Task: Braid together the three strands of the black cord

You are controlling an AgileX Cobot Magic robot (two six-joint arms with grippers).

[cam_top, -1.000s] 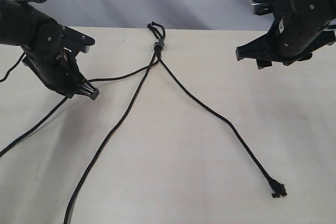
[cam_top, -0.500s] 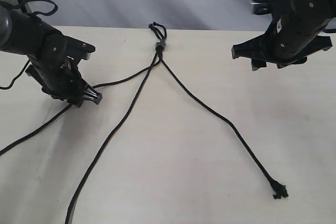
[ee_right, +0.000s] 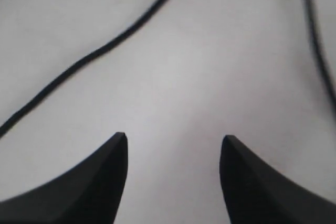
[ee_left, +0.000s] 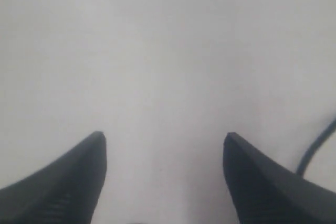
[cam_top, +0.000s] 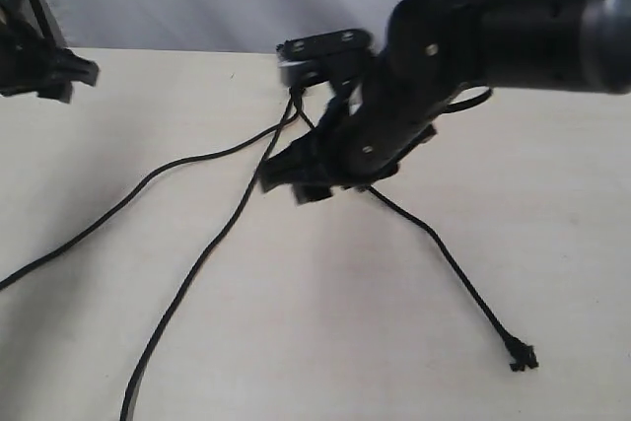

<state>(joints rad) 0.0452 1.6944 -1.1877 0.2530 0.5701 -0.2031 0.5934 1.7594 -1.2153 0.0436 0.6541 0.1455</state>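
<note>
Evidently nothing has been braided yet: the three strands (cam_top: pixel 197 263) of the black cord (cam_top: pixel 293 110) are fanned over the desk (cam_top: pixel 335 352) from under the spread, empty right fingers (ee_right: pixel 89 182), left fingers (ee_left: pixel 63 192) spread too.

left hand (ee_left: pixel 164 141), right hand (ee_right: pixel 173 140) — both spread

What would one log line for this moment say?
left gripper: open, empty | right gripper: open, empty, near the three strands | black cord: unbraided
</note>
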